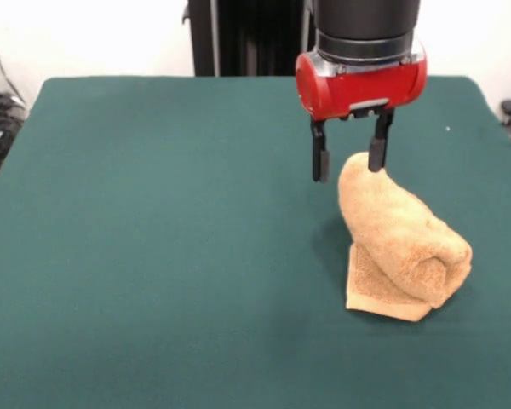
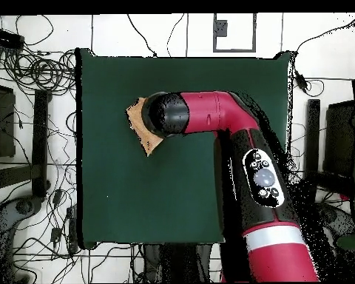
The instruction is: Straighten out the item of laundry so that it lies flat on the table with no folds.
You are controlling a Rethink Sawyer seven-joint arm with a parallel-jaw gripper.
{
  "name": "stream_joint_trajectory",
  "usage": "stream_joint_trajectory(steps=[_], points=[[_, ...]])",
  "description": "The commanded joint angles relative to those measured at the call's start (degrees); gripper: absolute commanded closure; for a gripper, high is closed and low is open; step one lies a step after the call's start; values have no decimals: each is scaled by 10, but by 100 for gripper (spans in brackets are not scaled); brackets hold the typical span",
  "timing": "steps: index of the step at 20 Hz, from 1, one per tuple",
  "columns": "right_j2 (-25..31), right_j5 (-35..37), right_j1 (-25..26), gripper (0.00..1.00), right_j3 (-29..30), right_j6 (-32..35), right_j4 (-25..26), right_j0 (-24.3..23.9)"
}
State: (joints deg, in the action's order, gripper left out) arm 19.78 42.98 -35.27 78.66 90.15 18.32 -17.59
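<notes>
Towel (image 1: 404, 243) position: right-hand part of the table (image 1: 153, 256) in the front view, clear of every edge. It is not flat. The upper portion stands as a rolled, rounded hump that leans toward the far side, and a flat hemmed corner lies on the felt under the roll at the near side.

Gripper (image 1: 349, 158) state: released. Both fingers (image 1: 321, 160) hang down with a visible gap between them. The right-hand finger in the front view hangs well above the towel, overlapping the peak of the hump only in the picture; the other hangs just beside it over bare felt. No cloth is seen between the jaws.

Obstructions: in the overhead view the red and black arm (image 2: 232, 118) covers most of the towel; only one tan corner shows past the wrist.

Surroundings: cables (image 2: 40, 74) and dark equipment lie on the floor round the table, off the green surface.

Open room: broad bare felt extends on the left-hand side and toward the near edge in the front view. Less room remains between the towel and the right-hand edge.
</notes>
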Motion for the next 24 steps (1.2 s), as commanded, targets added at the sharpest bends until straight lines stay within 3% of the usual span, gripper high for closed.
stream_joint_trajectory(steps=[1, 24], points=[[55, 25, 8, 0, -36, -45, 1, 10], [43, 5, 50, 0, -69, -58, 50, 10]])
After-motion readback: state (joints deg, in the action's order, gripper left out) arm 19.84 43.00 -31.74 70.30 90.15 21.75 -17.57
